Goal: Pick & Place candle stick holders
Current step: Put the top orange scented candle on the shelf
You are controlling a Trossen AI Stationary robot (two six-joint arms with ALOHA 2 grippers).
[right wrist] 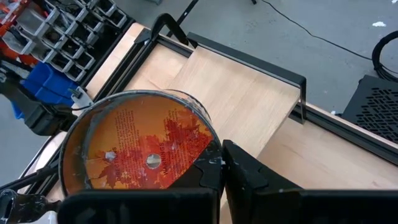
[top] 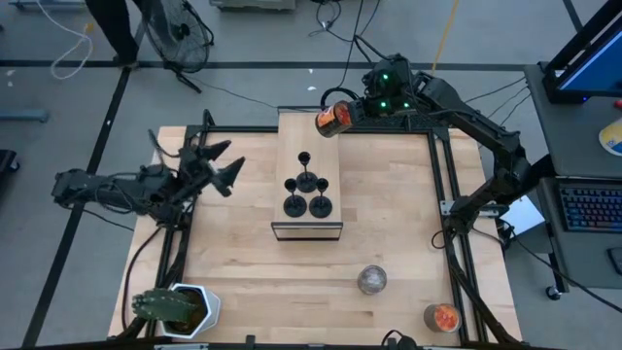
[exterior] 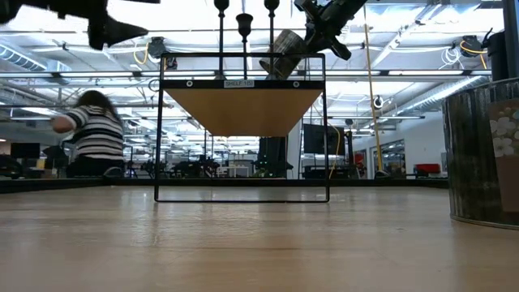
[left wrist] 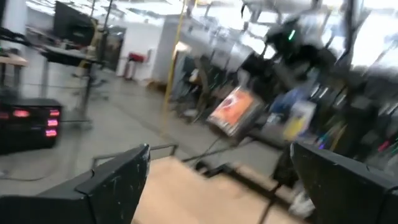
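Note:
Several black candle stick holders (top: 307, 185) stand on their round bases on the top of the wooden shelf (top: 326, 146) in the middle of the table; in the low view their stems (exterior: 244, 32) rise above the shelf top. My left gripper (top: 229, 171) hangs open, left of the shelf, with nothing between its fingers (left wrist: 118, 180). My right gripper (top: 350, 113) is over the shelf's far end, shut on a glass jar with orange contents (top: 333, 118). My right gripper comes at the glass jar from the table's far right, slanting down. Its fingers (right wrist: 249, 177) meet the jar at the rim of the orange leaf-printed end (right wrist: 208, 158); the fingers themselves hide the exact contact. The jar (exterior: 284, 50) is tilted, lifted above the shelf's far end.
A round silvery jar (top: 371, 280) and a second orange jar (top: 442, 317) stand near the table's front right. A plant in a white pot (top: 181, 309) is at the front left. Black frame rails (top: 439, 185) run along the table's sides. A person (exterior: 93, 134) sits beyond the table.

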